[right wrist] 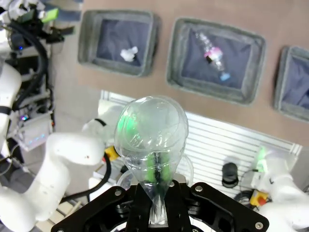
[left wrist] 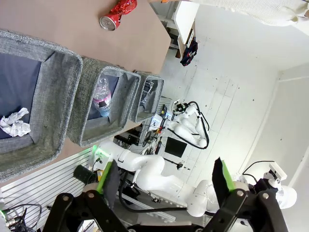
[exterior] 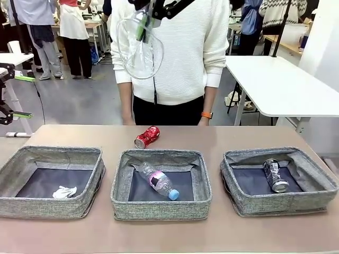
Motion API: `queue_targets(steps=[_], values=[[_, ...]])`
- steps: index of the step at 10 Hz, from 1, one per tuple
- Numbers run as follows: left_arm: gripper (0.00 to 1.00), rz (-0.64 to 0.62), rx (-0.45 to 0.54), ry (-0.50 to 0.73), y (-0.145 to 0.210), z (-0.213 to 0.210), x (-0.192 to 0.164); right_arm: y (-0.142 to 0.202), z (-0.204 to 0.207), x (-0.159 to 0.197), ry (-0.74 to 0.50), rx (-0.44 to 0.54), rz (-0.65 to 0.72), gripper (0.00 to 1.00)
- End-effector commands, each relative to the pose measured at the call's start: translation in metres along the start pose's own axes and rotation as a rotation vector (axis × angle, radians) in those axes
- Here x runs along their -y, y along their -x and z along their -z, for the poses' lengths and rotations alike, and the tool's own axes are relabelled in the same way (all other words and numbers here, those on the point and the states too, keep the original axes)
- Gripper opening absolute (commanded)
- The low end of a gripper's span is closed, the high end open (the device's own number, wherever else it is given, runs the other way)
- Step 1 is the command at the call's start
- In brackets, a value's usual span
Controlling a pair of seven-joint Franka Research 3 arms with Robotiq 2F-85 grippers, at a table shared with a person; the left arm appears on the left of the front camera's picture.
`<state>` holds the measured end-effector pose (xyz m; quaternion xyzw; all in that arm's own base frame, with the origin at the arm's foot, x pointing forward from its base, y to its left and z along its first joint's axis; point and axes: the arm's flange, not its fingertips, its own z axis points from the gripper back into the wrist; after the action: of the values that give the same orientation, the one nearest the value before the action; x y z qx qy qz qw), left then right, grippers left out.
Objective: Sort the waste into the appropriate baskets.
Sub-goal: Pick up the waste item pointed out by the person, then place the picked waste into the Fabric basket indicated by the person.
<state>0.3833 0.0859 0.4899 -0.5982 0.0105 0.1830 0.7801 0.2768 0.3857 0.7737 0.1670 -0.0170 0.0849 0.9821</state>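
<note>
Front view, lower left: left basket [exterior: 47, 207] sits on the brown table [exterior: 159, 235]. A white crumpled paper ball [exterior: 64, 191] lies on its dark lining, close to the front wall.

Left wrist view, bottom edge: left gripper [left wrist: 164, 181] has its fingers spread wide with nothing between them, and it is held well off the table. I see the three baskets stacked along that frame's upper left.

Front view, lower centre: middle basket [exterior: 159, 209] holds the clear blue-capped bottle [exterior: 158, 181]. The bottle lies on its side with the cap toward lower right and a pink label around the body. Just behind the basket's far wall, the crushed red can [exterior: 147, 137] lies on its side on bare tabletop, near the basket but apart from it.

Front view, top centre: right gripper [exterior: 142, 25] is high above the table, in front of the person [exterior: 180, 58] in a white ribbed sweater at the far edge. It is pinching the clear plastic cup [exterior: 139, 50], which hangs below it. In the right wrist view the cup's plastic is squeezed flat between the pressed-together fingers at bottom centre. The rest of the cup bulges up toward mid-frame. I can't tell which end of the cup is gripped.

Front view, lower right: right basket [exterior: 280, 203] holds the dark printed can [exterior: 275, 175], which lies on its side on the lining.
</note>
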Motion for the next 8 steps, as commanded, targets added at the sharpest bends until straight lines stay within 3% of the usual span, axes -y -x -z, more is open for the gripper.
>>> queue_targets(steps=[1,8], values=[[1.0,-0.001,0.002,-0.008,0.0025,-0.0013,0.0007,0.0016,-0.0007,-0.0009,-0.009,0.005,0.001,0.04],[1.0,-0.001,0.002,-0.008,0.0025,-0.0013,0.0007,0.0016,-0.0007,-0.0009,-0.009,0.005,0.001,0.04]])
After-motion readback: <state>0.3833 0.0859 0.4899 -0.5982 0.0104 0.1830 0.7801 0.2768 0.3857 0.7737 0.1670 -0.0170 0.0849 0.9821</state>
